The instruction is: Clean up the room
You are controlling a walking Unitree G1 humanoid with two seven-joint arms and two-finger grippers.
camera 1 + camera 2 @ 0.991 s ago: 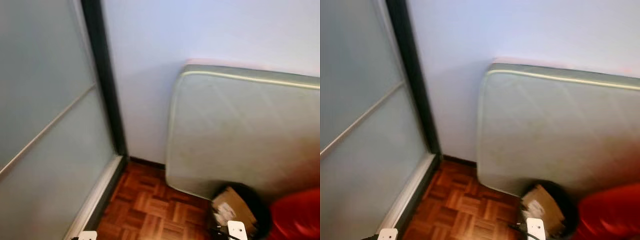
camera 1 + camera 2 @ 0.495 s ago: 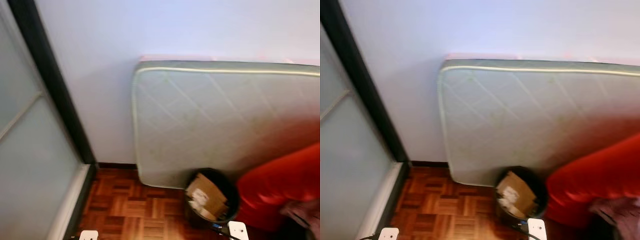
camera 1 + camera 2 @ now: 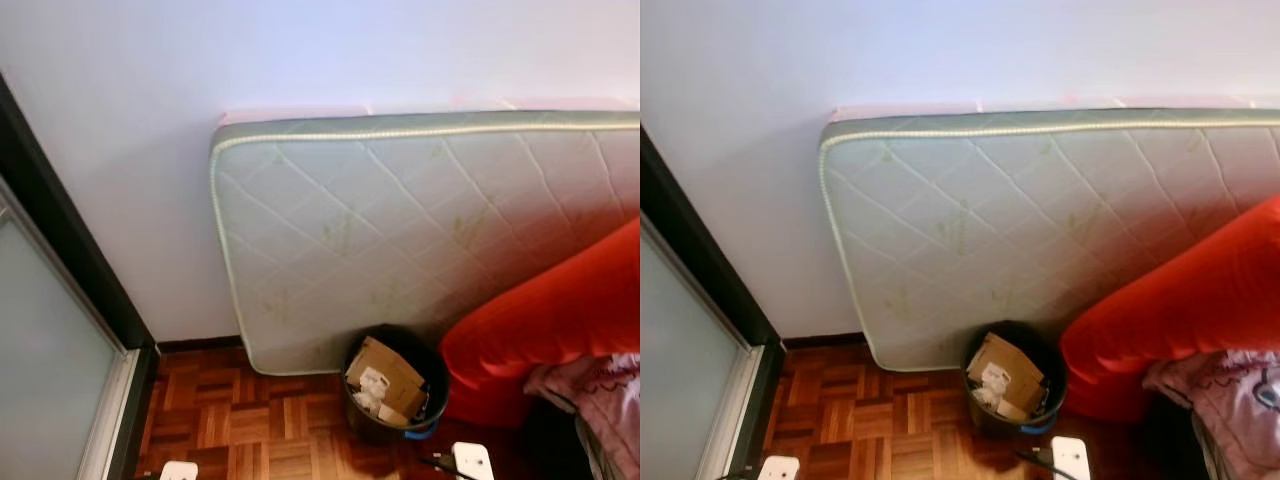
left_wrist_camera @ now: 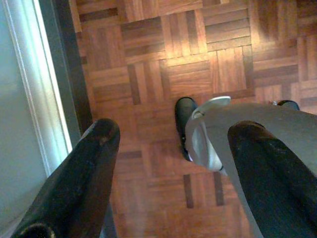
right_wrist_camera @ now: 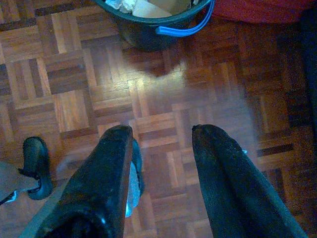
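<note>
Two hands, both idle and empty: left hand (image 4: 168, 163) spread wide above the parquet floor (image 4: 208, 59); right hand (image 5: 161, 168) parted, pointing down near the waste bin (image 5: 153, 20). Bin, black with blue handle, stands between leaning mattress (image 3: 400, 230) and red sofa (image 3: 560, 320), holding cardboard (image 3: 385, 375). Advice: settle the view, then pick one stray item.

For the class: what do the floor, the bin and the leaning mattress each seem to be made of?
Floor: wood parquet, glossy; small blocks in squares, light glare. Bin: probably dark plastic, smooth, with a blue handle. Mattress: quilted fabric, matte; diamond stitching and piped edge.
</note>
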